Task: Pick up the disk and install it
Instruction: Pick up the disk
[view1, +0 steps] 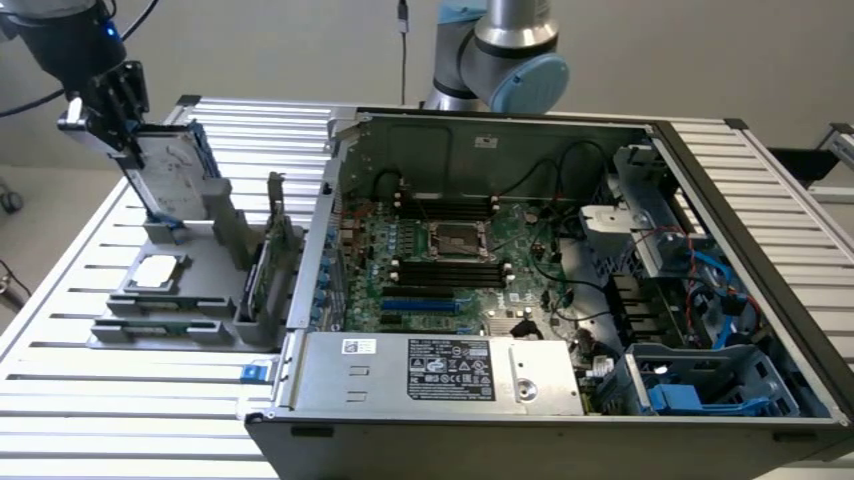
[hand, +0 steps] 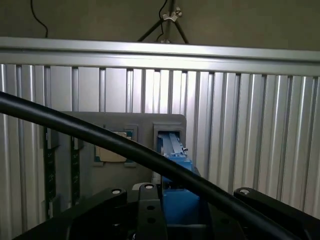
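Disk (view1: 171, 172) (hand: 176, 200), silver-grey in its blue carrier, is leaning tilted at ten o'clock in the exterior view. The gripper (view1: 130, 145) is clamping its upper edge, and its lower end is meeting the top of the grey holder (view1: 220, 225), though contact there cannot be judged. Slatted aluminium table (view1: 80, 400) is carrying everything. Open computer case (view1: 494, 140) is occupying the centre through four o'clock, with the arm (view1: 514, 60) rising behind it at twelve o'clock. Inside the case, the green motherboard (view1: 454, 260) is lying at the centre and the grey power supply (view1: 441, 368) is sitting at six o'clock. At nine o'clock, on the holder, a thin circuit card (view1: 278, 240) is standing upright and a small silver chip (view1: 156, 271) is lying flat. In the wrist view, the disk's blue edge is showing between the black finger links, beneath a black cable (hand: 100, 136) that is crossing in front.
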